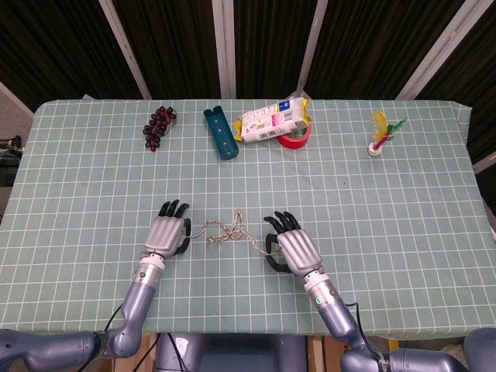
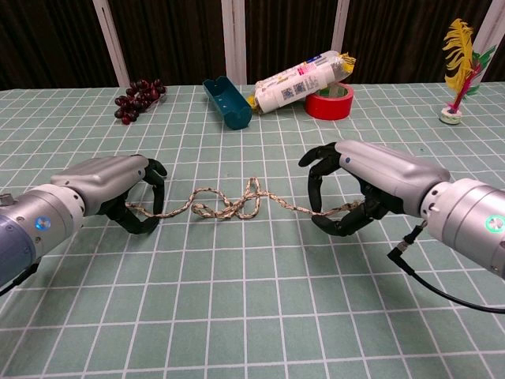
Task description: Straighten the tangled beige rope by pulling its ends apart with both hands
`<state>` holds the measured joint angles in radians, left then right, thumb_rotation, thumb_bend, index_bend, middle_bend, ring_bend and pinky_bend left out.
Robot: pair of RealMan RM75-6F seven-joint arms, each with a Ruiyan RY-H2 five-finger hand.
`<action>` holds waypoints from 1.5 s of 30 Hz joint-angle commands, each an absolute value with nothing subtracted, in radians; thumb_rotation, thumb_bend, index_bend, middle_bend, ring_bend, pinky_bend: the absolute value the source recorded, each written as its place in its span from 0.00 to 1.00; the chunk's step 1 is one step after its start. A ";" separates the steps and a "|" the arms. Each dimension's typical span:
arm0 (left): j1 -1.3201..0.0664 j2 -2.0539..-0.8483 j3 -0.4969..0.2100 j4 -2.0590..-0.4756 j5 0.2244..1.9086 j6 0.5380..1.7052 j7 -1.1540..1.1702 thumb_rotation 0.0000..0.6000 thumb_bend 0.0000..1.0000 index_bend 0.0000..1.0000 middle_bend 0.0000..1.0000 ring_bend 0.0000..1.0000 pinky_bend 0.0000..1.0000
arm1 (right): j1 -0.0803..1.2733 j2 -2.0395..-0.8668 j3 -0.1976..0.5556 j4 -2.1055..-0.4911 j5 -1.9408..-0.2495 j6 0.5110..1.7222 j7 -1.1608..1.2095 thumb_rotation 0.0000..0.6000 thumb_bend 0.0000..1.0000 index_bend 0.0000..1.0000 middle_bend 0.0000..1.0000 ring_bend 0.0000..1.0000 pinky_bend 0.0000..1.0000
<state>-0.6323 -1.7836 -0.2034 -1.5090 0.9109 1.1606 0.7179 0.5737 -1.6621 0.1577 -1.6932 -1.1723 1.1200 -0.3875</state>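
Note:
The beige rope point(image 2: 229, 204) lies on the green checked tablecloth between my hands, knotted into loops at its middle point(image 1: 221, 230). My left hand point(image 2: 110, 189) point(image 1: 167, 236) arches over the rope's left end. That end runs in between its curled fingers and thumb, and a gap still shows there. My right hand point(image 2: 371, 178) point(image 1: 293, 246) curls around the right end and pinches the strand between its fingertips point(image 2: 316, 207) and the thumb. The stretch from knot to right hand looks nearly straight.
Along the far side stand dark grapes point(image 1: 157, 126), a teal tray point(image 1: 220, 133), a printed packet point(image 1: 273, 122), a red tape roll point(image 1: 295, 138) and a feathered shuttlecock point(image 1: 380, 136). The table's near edge runs well behind both wrists.

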 commanded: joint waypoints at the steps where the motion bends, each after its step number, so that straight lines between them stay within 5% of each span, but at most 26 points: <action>1: -0.632 -1.784 -0.200 -1.506 0.909 1.163 0.716 1.00 0.55 0.59 0.12 0.00 0.00 | 0.574 -1.661 0.157 -1.694 -1.174 1.122 -0.388 1.00 0.44 0.63 0.17 0.00 0.00; 13: -0.619 -1.727 -0.203 -1.529 0.936 1.190 0.679 1.00 0.55 0.60 0.12 0.00 0.00 | 0.568 -1.634 0.166 -1.713 -1.174 1.143 -0.396 1.00 0.44 0.63 0.17 0.00 0.00; 22: -0.580 -1.575 -0.218 -1.644 1.000 1.234 0.608 1.00 0.55 0.61 0.12 0.00 0.00 | 0.533 -1.529 0.180 -1.732 -1.176 1.182 -0.367 1.00 0.44 0.63 0.17 0.00 0.00; 35: -0.454 -1.308 -0.167 -1.783 1.095 1.294 0.445 1.00 0.55 0.60 0.12 0.00 0.00 | 0.434 -1.362 0.186 -1.715 -1.159 1.246 -0.235 1.00 0.44 0.63 0.17 0.00 0.00; 45: -0.388 -1.266 -0.100 -1.754 1.157 1.304 0.355 1.00 0.55 0.60 0.12 0.00 0.00 | 0.379 -1.310 0.167 -1.673 -1.149 1.255 -0.164 1.00 0.44 0.63 0.17 0.00 0.00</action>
